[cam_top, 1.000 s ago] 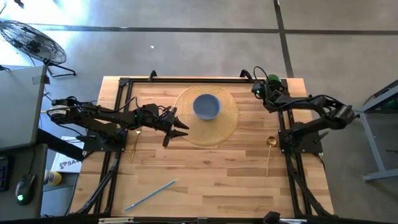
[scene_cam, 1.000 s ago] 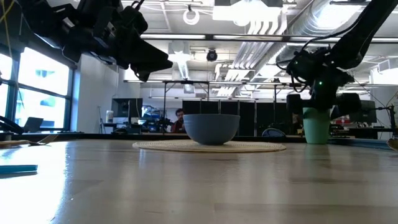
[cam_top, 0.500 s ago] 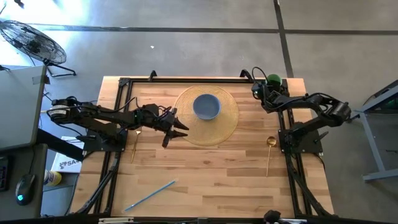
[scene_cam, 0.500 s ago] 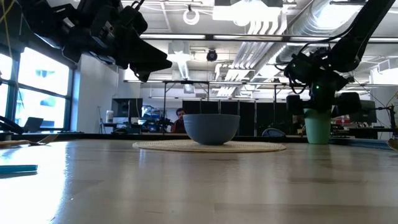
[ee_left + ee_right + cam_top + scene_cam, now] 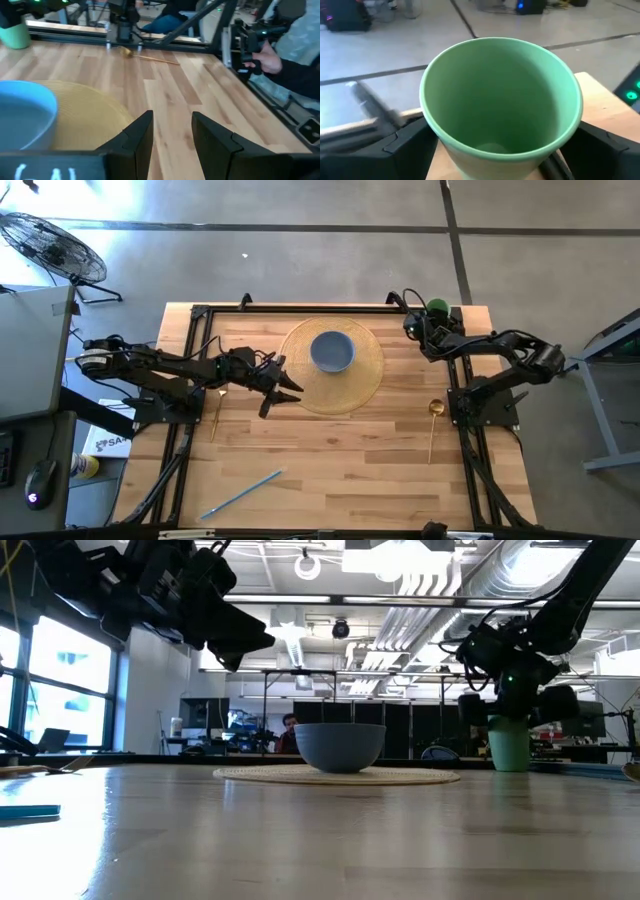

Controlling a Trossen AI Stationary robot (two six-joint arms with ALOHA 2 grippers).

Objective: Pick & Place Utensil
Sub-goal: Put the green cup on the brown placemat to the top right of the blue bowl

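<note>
A gold spoon [image 5: 432,426] lies flat on the table's right side, and another gold utensil [image 5: 217,411] lies under my left arm. A blue utensil [image 5: 240,493] rests near the near edge. A blue bowl [image 5: 331,351] sits on a round woven mat [image 5: 362,379]. My left gripper [image 5: 283,387] hovers open above the mat's left edge [image 5: 95,125]. My right gripper [image 5: 433,314] is open at the far right corner. Its fingers [image 5: 407,141] stand on either side of the upright green cup [image 5: 501,100]. My right gripper reaches level from the table's near right side, with one finger [image 5: 407,141] on each side of the green cup. I cannot tell whether the fingers touch it. The cup stands upright on the table.
Black frame rails [image 5: 193,360] run along both sides of the table. Bare wood lies between the mat and the near edge. A person's hand [image 5: 269,59] shows beyond the table's right rail in the left wrist view. A fan [image 5: 50,245] stands on the floor.
My right gripper has edged a little toward the table's left at the green cup. The cup, bowl and utensils have stayed where they were.
</note>
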